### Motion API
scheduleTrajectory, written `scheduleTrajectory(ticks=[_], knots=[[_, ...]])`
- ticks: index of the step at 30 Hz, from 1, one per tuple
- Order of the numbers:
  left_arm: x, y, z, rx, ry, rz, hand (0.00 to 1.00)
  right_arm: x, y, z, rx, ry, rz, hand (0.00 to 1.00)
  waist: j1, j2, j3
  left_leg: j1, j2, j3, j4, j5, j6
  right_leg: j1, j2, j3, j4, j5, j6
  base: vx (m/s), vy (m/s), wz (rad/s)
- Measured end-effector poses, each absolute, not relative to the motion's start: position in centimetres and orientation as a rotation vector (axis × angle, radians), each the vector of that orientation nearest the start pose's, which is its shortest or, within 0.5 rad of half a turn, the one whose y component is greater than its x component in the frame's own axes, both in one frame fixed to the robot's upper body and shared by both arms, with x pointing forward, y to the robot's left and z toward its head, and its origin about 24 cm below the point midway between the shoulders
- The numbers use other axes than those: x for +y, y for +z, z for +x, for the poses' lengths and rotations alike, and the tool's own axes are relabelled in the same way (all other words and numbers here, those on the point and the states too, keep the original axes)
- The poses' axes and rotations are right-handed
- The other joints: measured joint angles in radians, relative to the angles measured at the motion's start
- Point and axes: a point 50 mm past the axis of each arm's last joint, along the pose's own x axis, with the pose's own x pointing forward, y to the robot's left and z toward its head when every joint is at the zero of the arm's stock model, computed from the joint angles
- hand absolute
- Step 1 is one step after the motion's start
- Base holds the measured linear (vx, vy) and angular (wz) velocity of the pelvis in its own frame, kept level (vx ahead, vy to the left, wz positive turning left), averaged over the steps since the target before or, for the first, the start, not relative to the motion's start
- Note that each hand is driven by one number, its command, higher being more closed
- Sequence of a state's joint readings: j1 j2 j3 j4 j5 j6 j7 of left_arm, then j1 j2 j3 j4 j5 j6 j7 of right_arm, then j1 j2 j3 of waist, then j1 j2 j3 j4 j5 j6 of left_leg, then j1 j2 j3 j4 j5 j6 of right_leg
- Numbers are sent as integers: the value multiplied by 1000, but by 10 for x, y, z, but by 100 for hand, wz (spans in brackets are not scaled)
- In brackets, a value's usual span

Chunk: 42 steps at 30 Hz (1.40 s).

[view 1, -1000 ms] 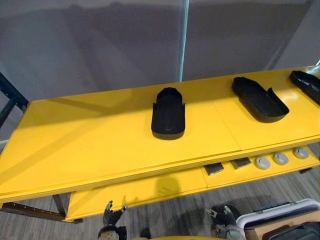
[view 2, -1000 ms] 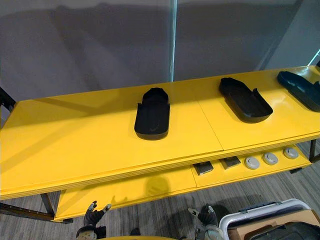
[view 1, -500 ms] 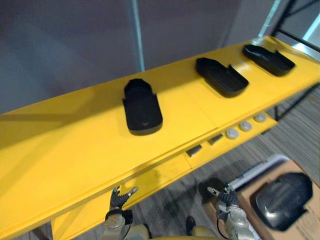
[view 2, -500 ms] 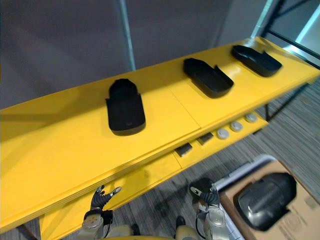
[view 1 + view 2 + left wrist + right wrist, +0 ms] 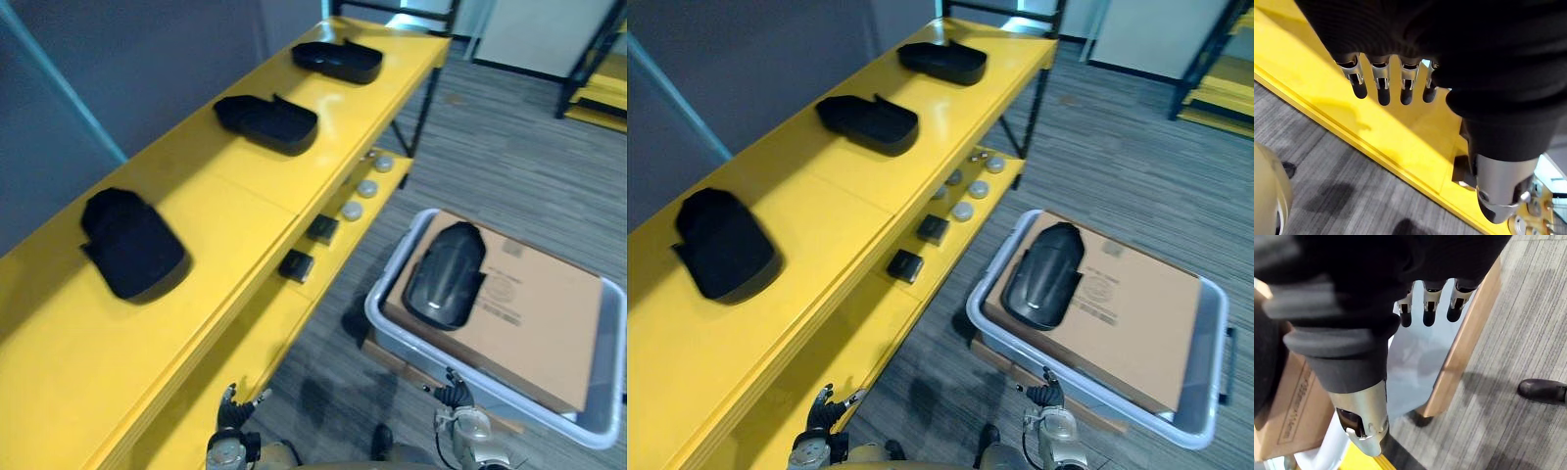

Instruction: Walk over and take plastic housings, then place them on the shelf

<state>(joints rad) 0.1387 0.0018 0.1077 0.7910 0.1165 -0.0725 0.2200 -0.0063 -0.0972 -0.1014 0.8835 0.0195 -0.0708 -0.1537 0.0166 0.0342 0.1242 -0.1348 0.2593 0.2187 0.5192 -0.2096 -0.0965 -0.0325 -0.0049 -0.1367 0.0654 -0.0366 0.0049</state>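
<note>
**Fetching the next housing from the bin**

By the look of it, the robot is in the walk-over step. Both arms hang low. The left hand (image 5: pixel 233 405) is by the shelf (image 5: pixel 235 225) edge and the right hand (image 5: pixel 449 394) is near the bin (image 5: pixel 395 257). In the wrist views the fingers (image 5: pixel 1383 89) of the left and the fingers (image 5: pixel 1427 313) of the right are straight and loose, and neither hand grasps anything.

The housing (image 5: pixel 443 274) to fetch lies dome up on a box (image 5: pixel 549 323) that sits in the bin, well apart from both hands. The next move probably calls for stepping closer, then lowering a hand over the shell.

The housing is a dark, glossy moulded shell, long and rounded, so it is likely slippery across its hump. The box is flat brown cardboard. The bin is pale grey plastic with a rolled rim.

Three shelf housings are spaced along the top board: near (image 5: pixel 132 245), middle (image 5: pixel 266 122) and far (image 5: pixel 338 61). The middle and far ones lie hollow side up like shallow trays. The shelf is smooth, shiny yellow. Its lower tier holds square black blocks (image 5: pixel 297 264) and round grey discs (image 5: pixel 366 187).
</note>
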Motion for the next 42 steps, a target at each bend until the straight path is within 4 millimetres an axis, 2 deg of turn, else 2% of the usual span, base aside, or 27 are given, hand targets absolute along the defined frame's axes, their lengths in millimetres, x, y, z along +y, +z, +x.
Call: scheduleTrajectory(ticks=[1, 3, 4, 5, 6, 8, 12, 14, 17, 26, 28, 30, 31, 33, 35, 36, 37, 38, 39, 40, 42], knots=[[183, -135, 128, 848, 288, 155, 0, -208, -125, 167, 793, -291, -94, 0, 0, 0, 2, -1, -31, -59, -11, -16, -3, -1, -4, 18, -1, 3, 1, 49, 78, -88], [179, -135, 131, 841, 267, 158, 0, -211, -124, 169, 786, -316, -81, 0, 0, 0, 11, -5, -153, -222, -116, -32, -16, -5, -26, 100, -10, 19, 17, 36, 139, -95], [178, -135, 131, 840, 266, 156, 0, -212, -124, 169, 789, -323, -78, 0, 1, 2, 13, -6, -177, -244, -159, -30, -20, -5, -31, 121, -15, 25, 25, -7, 186, -85], [177, -135, 131, 843, 266, 151, 0, -213, -125, 167, 796, -338, -78, 0, 0, 15, 11, 1, -192, -264, -232, -14, -23, -8, -27, 144, -23, 32, 37, -4, 223, -94], [180, -135, 131, 846, 270, 156, 0, -213, -128, 163, 816, -355, -77, 0, 3, 21, 13, 23, -199, -228, -244, 12, 41, -3, -32, 180, -39, 44, 55, 11, 217, -87], [186, -134, 134, 834, 278, 163, 0, -207, -133, 153, 846, -354, -61, 0, -2, 5, 20, 26, -214, -182, -232, -6, 66, 16, -50, 201, -73, 59, 75, 37, 174, -51], [193, -133, 134, 835, 287, 179, 0, -206, -138, 141, 877, -363, -28, 0, 0, -21, 10, 59, -244, -131, -266, -8, 91, 19, -82, 229, -102, 74, 95, 53, 172, -40], [196, -137, 129, 868, 288, 189, 0, -208, -138, 139, 880, -385, -7, 0, -3, -28, 3, 89, -255, -113, -298, -8, 96, 30, -92, 223, -119, 78, 100, 76, 60, -27], [196, -137, 130, 864, 286, 190, 0, -214, -139, 133, 886, -429, 19, 0, -3, -35, -6, 98, -261, -112, -315, -2, 104, 34, -95, 213, -136, 84, 107, 96, 17, -7], [196, -143, 121, 916, 284, 191, 0, -234, -138, 120, 881, -592, 99, 0, -3, -39, -24, 150, -265, -136, -346, 0, 107, 79, -94, 164, -156, 93, 102, 41, -10, 0], [196, -143, 120, 917, 286, 190, 0, -247, -130, 122, 821, -673, 112, 0, -4, -38, -24, 150, -269, -136, -347, 3, 111, 79, -98, 162, -156, 93, 102, -17, -1, 0], [197, -143, 117, 922, 286, 190, 0, -275, -111, 128, 704, -802, 130, 0, -4, -39, -26, 153, -277, -136, -354, 7, 119, 79, -104, 161, -156, 93, 102, -55, -6, -3], [197, -144, 115, 926, 287, 191, 0, -282, -105, 131, 674, -832, 123, 0, -5, -39, -30, 155, -278, -136, -360, 9, 122, 78, -105, 161, -156, 94, 103, -75, -15, -4], [198, -145, 108, 943, 288, 192, 0, -302, -84, 140, 560, -903, 99, 0, -7, -43, -35, 165, -280, -136, -376, 14, 128, 78, -106, 160, -157, 96, 104, -73, -19, -7], [199, -147, 101, 958, 279, 186, 0, -319, -50, 157, 392, -934, 36, 0, -9, -57, -46, 159, -286, -135, -386, 21, 132, 61, -109, 159, -158, 96, 104, -98, -31, -8], [200, -147, 101, 958, 279, 188, 0, -321, -41, 162, 350, -939, 23, 0, -9, -61, -49, 157, -288, -135, -391, 27, 130, 60, -111, 158, -158, 96, 104, -101, -42, -2], [201, -147, 100, 959, 278, 192, 0, -324, -21, 174, 247, -938, 2, 0, -11, -67, -52, 157, -293, -137, -410, 41, 131, 45, -114, 154, -158, 99, 107, -111, -44, 0], [201, -147, 100, 959, 278, 191, 0, -324, -13, 180, 209, -934, -14, 0, -14, -67, -52, 157, -294, -138, -417, 46, 131, 43, -115, 154, -159, 102, 106, -105, -42, 3], [201, -147, 100, 959, 277, 191, 0, -323, -1, 188, 155, -923, -37, 0, -18, -67, -52, 153, -295, -138, -421, 52, 131, 41, -117, 152, -162, 107, 106, -132, -41, -1], [201, -147, 99, 958, 276, 191, 0, -315, 20, 204, 62, -876, -77, 0, -23, -67, -53, 149, -297, -138, -433, 62, 131, 28, -118, 153, -164, 114, 106, -96, -34, -1], [201, -147, 99, 956, 273, 189, 0, -306, 32, 214, 9, -833, -105, 0, -25, -68, -52, 147, -298, -139, -441, 68, 130, 24, -118, 153, -164, 116, 106, -74, -33, -1]])
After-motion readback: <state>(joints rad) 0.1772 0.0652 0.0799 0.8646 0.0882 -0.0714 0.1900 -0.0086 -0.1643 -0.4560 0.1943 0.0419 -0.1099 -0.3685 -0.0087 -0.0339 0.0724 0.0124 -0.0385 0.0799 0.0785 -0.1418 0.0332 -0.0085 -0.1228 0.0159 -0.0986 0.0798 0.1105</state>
